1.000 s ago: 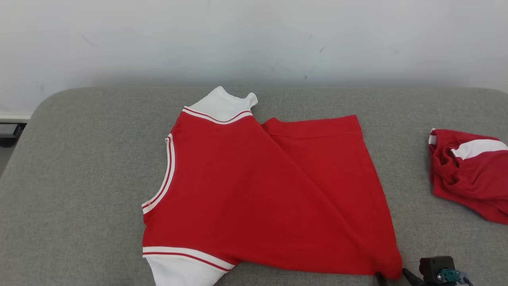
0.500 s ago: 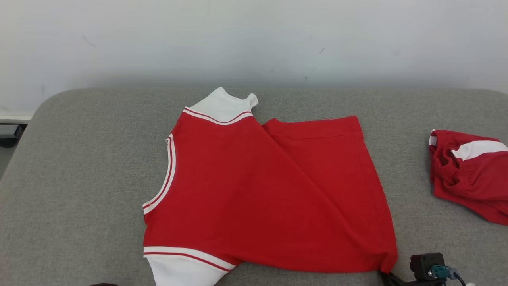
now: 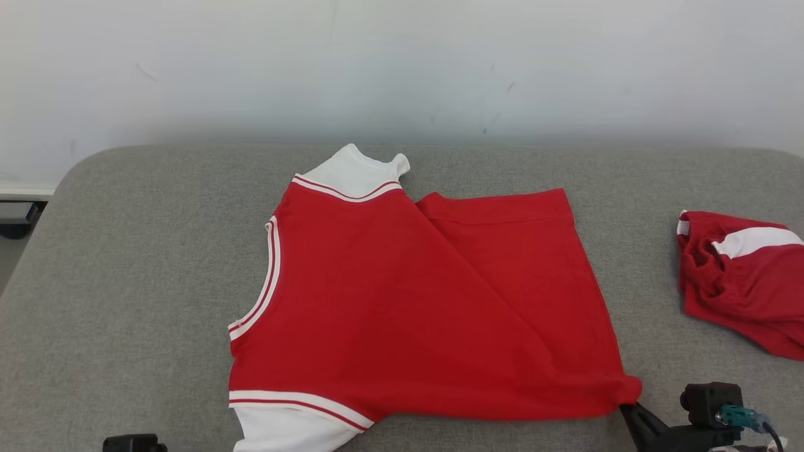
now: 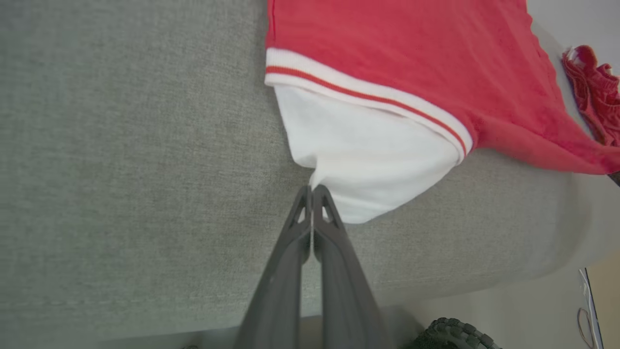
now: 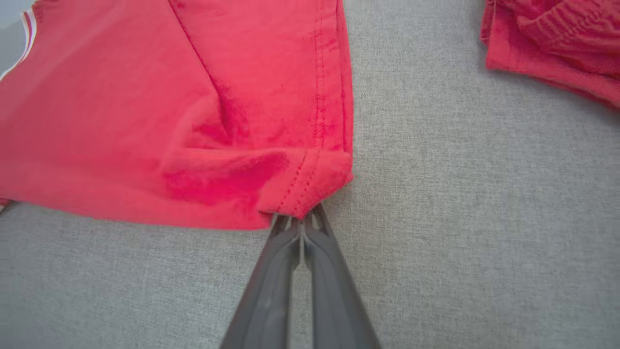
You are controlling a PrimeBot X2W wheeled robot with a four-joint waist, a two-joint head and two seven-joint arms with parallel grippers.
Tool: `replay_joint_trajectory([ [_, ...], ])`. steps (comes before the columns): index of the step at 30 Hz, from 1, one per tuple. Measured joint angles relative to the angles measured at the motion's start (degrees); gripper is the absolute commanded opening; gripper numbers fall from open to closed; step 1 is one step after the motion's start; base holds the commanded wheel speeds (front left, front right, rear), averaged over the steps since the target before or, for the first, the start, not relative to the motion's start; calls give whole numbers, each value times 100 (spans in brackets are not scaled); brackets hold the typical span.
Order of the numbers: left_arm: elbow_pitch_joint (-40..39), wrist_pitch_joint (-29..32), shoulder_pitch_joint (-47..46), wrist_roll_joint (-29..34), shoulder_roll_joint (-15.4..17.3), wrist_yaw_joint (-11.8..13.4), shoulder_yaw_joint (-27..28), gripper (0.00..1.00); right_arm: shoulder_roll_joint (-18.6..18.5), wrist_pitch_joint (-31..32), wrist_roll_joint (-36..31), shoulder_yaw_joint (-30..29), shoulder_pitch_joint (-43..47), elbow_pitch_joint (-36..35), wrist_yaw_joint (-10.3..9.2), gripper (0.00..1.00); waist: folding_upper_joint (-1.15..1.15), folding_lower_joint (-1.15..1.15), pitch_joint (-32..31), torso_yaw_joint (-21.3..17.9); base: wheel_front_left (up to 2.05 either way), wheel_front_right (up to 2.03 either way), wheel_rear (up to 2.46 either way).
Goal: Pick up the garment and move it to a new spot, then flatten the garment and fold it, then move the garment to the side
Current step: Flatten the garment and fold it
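The garment (image 3: 408,301) is a red top with white sleeves and striped trim, lying spread on the grey cushion (image 3: 138,282). My right gripper (image 3: 625,408) sits at its near right corner. In the right wrist view this gripper (image 5: 302,219) is shut on the bunched red hem corner (image 5: 310,184). My left gripper (image 4: 312,190) is shut with its tips at the edge of the near white sleeve (image 4: 368,155), which is drawn to a point between them. A dark part of my left arm (image 3: 135,442) shows at the bottom left of the head view.
A second red and white garment (image 3: 741,282) lies crumpled at the right end of the cushion. A pale wall (image 3: 402,63) runs behind. The cushion's front edge (image 4: 484,271) drops to the floor, where a black wheel (image 4: 455,334) shows.
Both grippers have shut. The garment's near right corner has bunched and risen in the right gripper's grip. The head camera has tilted slightly, and a dark part of the left arm has come into view.
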Motion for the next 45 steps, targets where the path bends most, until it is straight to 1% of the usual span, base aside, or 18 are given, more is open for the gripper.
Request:
replay_joint_trajectory([
  [5, -325, -111, 35, 5, 43, -1, 98, 0, -76, -21, 243, -119, 246, -320, 151, 0, 0, 0, -44, -15, 0, 0, 0],
  [10, -578, -210, 117, 0, 133, 0, 186, 0, -181, 57, 353, -189, 372, -601, 199, 0, 0, 0, -110, -38, 0, 0, 0],
  [19, -971, -211, 288, -26, 183, 47, 261, 0, -277, 226, 523, -314, 600, -915, 199, 0, 0, 0, -195, -67, 0, 0, 0],
  [24, -1259, -192, 275, -24, 322, 43, 283, 0, -449, 492, 560, -337, 555, -1090, 204, 0, 0, 0, -204, -74, 0, 0, 0],
  [25, -1310, -162, 273, -25, 366, 43, 302, 0, -492, 582, 579, -323, 520, -1118, 234, 0, 0, 0, -198, -80, 0, 0, 0],
  [29, -1415, 13, 85, -112, 438, -2, 309, 0, -597, 910, 754, -322, 186, -1135, 303, 0, 0, 0, -155, -103, 0, 0, 0],
  [31, -1424, 125, -84, -112, 547, -7, 301, 0, -677, 1091, 806, -332, -9, -1094, 352, 0, 0, 0, -123, -116, 0, 0, 0],
  [35, -1346, 426, -626, -229, 599, -51, 240, 0, -760, 1473, 861, -276, -355, -864, 352, 0, 0, 0, -45, -122, 0, 0, 0],
  [39, -1077, 760, -1187, -347, 751, -59, 146, 0, -783, 1880, 893, -126, -775, -594, 387, 0, 0, 0, 31, -111, 0, 0, 0],
  [45, -608, 1226, -1998, -471, 809, -100, 2, 0, -781, 2415, 954, 15, -1658, -188, 453, 0, 0, 0, 172, -117, 0, 0, 0],
])
